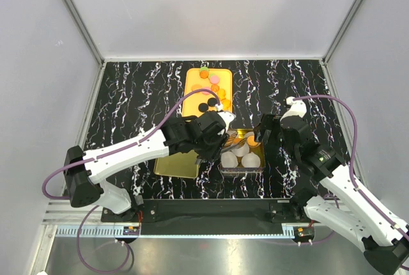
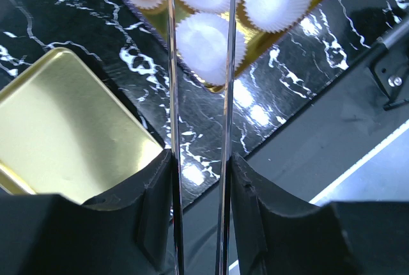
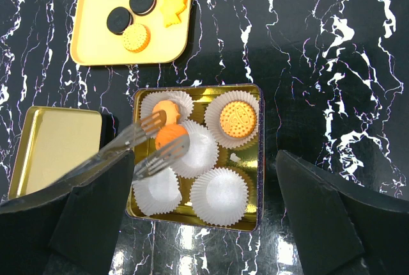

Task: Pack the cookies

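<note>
Left hand (image 2: 200,163) clamping shiny metal tongs (image 3: 128,139); tongs pinching round orange cookie (image 3: 170,135) above square gold tin (image 3: 253,171); right hand (image 3: 204,214) gaping wide.

On the bench (image 1: 128,89) a tray (image 3: 96,48) lies at the far middle, with loose cookies (image 3: 136,37) spread on it. Nearer the arms, just in front of the tray, sits an open tin (image 3: 257,160). Its lid (image 3: 54,147) lies on the bench just to its left, apart from it. Five paper cups (image 3: 220,192) fill the tin: two behind, one in the middle, two in front. Each rear cup holds one cookie. Tongs (image 3: 121,147), clamped in the left gripper's (image 2: 199,160) jaws, reach in from the left and hold one more cookie (image 3: 170,135) over the middle cup.
</note>
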`<state>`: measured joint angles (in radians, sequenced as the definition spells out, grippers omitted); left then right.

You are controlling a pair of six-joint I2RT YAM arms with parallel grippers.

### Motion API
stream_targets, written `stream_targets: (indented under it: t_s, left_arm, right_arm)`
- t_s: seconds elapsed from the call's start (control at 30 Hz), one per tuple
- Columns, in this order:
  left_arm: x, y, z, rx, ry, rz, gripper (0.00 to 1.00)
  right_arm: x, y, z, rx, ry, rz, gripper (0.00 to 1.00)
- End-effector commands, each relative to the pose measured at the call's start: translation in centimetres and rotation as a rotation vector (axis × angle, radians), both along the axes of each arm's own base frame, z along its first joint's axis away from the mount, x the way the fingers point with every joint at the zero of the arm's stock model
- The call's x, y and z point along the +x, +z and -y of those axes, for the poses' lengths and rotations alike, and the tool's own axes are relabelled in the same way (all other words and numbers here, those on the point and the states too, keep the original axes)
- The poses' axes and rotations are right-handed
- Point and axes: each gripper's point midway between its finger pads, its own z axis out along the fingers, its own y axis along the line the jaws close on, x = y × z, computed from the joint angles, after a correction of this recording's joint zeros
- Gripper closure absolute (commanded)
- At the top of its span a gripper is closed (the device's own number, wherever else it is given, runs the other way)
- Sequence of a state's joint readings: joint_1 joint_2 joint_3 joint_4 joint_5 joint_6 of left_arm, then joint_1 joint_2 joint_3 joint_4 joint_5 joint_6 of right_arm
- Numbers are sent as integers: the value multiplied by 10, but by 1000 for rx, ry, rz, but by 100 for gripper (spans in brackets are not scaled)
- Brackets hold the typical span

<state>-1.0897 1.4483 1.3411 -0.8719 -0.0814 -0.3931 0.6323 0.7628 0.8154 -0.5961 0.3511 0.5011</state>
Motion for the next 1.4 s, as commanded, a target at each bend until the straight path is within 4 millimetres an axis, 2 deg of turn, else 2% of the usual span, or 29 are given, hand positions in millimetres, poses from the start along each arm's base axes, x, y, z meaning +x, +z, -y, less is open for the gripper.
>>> stream_targets:
  t_s: [0.0,0.23,0.6,0.73,0.93,1.1,1.2,1.23,1.27,1.37]
  left_arm:
    - [-5,12,17,-83,-18,7,59]
    - [-11,2,22,-64,-34,-11,57]
    - [-9,-6,24,-52,-29,-9,55]
    - [-8,-1,25,-63,-26,-1,55]
    - [2,23,25,-96,-15,54,53]
    - [35,46,12,-138,71,96,53]
    - [66,55,0,-148,146,129,52]
    - [85,59,-9,-146,198,150,52]
    - [95,61,-14,-143,222,164,52]
    - [133,55,-31,-104,301,187,52]
  right_arm:
    - [6,24,0,21,-16,58,0]
    - [5,23,3,14,-23,60,0]
    - [3,24,4,18,-22,61,0]
    - [3,24,3,18,-19,60,0]
    - [3,25,4,15,-19,61,0]
    - [2,27,6,16,-22,69,0]
    - [2,27,6,13,-20,72,0]
    - [2,29,6,14,-18,75,0]
    - [2,28,6,12,-19,74,0]
    - [1,28,5,16,-12,73,0]
